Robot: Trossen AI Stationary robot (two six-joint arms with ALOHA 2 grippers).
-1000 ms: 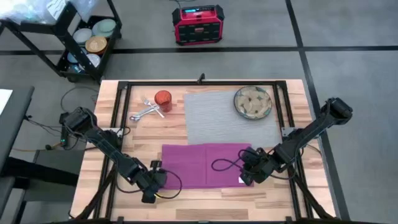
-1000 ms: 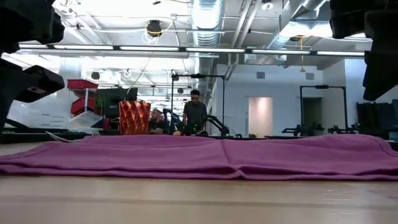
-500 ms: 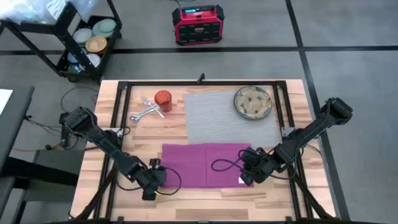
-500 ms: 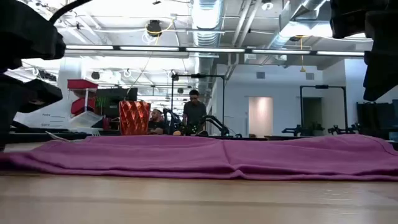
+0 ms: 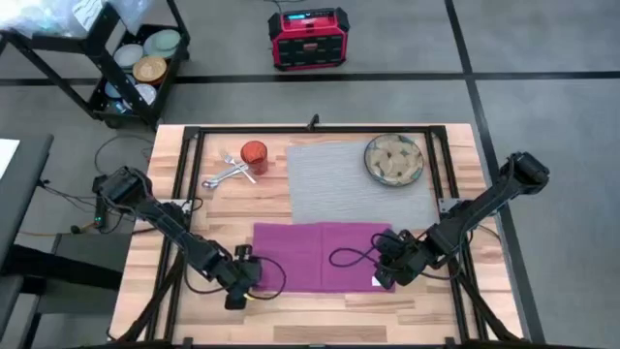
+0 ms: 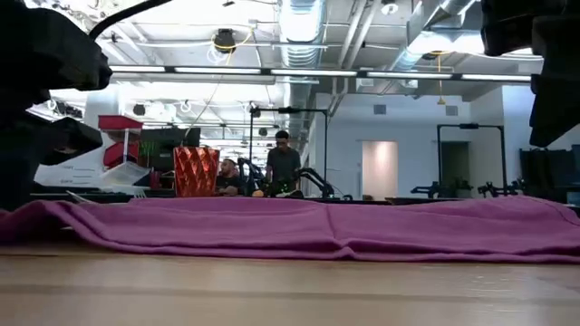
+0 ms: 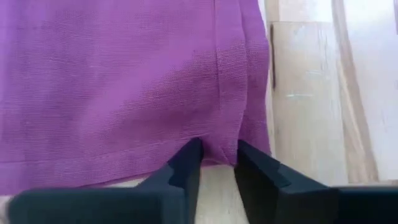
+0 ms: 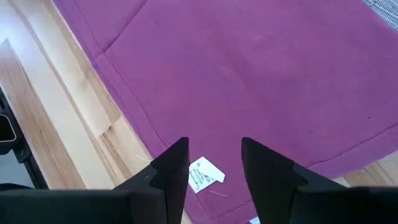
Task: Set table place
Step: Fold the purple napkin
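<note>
- Two end effectors on the magenta cloth napkin (image 5: 318,255), one at each short end.
- My left end effector (image 7: 217,163) is at the napkin's left near corner; the fingers (image 7: 186,165) are pinched on the hemmed edge, and the cloth puckers between them. In the high view it sits at (image 5: 245,274).
- My right end effector (image 8: 214,163) is over the napkin's right near corner; the fingers (image 8: 173,165) are spread apart, clenching nothing, with the napkin's white label (image 8: 204,174) in the gap between them. In the high view it sits at (image 5: 388,269).
- Napkin lies spread flat on the table (image 5: 223,208), long side along the near edge, with its far edge touching the near edge of the grey ribbed mat (image 5: 356,184).
- In the low view the napkin's left end (image 6: 36,217) is raised a little off the wood; the rest lies flat.
- Round beige patterned plate (image 5: 393,160) sits on the mat's far right corner.
- Small orange cup (image 5: 254,154) stands upright on bare wood left of the mat.
- Steel cutlery (image 5: 228,171) lies in a crossed heap just beside the cup, on its left; a fork shows, but I can't tell the other pieces apart.
- Off the table: a red box (image 5: 308,37) on the floor beyond the far edge, and a cart with bowls (image 5: 140,63) at far left.
</note>
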